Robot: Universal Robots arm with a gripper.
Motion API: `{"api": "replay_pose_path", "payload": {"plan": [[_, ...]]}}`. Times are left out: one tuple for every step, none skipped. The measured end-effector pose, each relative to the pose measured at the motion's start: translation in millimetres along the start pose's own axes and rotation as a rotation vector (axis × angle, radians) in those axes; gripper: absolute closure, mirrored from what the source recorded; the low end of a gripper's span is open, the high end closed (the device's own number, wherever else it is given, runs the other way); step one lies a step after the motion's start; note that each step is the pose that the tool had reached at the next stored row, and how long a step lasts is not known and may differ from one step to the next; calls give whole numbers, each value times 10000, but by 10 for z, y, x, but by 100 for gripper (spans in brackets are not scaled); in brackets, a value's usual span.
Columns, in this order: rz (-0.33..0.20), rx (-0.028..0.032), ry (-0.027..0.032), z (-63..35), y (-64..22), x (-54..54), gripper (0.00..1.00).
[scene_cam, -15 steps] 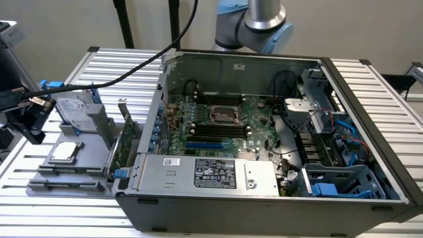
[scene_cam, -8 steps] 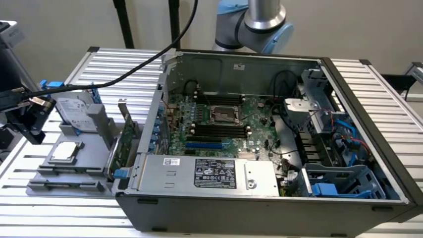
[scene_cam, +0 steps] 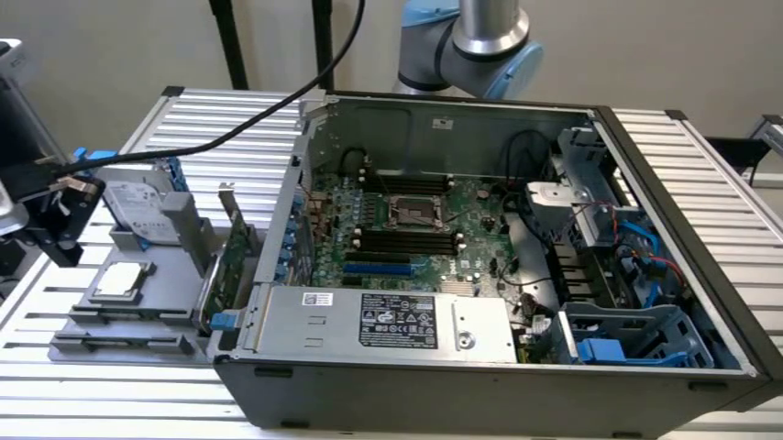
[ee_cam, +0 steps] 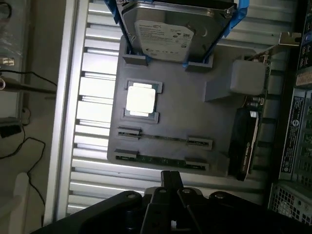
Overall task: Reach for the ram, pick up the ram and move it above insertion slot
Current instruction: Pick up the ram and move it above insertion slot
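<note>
The ram (ee_cam: 158, 161) is a thin green stick standing on edge in the end holders of a grey fixture (ee_cam: 195, 114). A second thin stick (ee_cam: 163, 139) stands parallel just beyond it. In the exterior view both sticks stand at the fixture's near end (scene_cam: 123, 343). My gripper (ee_cam: 170, 179) hangs above the table just off that end, apart from the ram and holding nothing. It is the black block at the exterior view's far left (scene_cam: 55, 249). The black memory slots (scene_cam: 404, 241) lie on the motherboard inside the open computer case.
The fixture also holds a hard drive (ee_cam: 170, 29) in blue rails, a processor chip (ee_cam: 141, 100) and a green expansion card (scene_cam: 233, 257) with a metal bracket beside the case wall (scene_cam: 288, 211). A black cable (scene_cam: 245, 128) crosses above the slatted table.
</note>
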State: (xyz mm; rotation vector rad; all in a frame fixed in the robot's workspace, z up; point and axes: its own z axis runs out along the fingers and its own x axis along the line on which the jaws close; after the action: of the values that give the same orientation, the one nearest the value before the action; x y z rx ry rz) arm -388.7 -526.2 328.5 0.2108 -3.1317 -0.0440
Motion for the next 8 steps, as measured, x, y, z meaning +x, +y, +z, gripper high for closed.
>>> {"api": "replay_pose_path", "payload": {"plan": [[-178,0,6,3,0,0,89],[-359,0,10,5,0,0,89],[-539,1,16,7,0,0,89],[-718,2,22,9,0,0,89],[-904,1,26,12,-1,0,89],[-1087,1,32,14,0,0,89],[-1269,1,36,16,-1,0,89],[-1448,1,42,17,-1,0,89]]}}
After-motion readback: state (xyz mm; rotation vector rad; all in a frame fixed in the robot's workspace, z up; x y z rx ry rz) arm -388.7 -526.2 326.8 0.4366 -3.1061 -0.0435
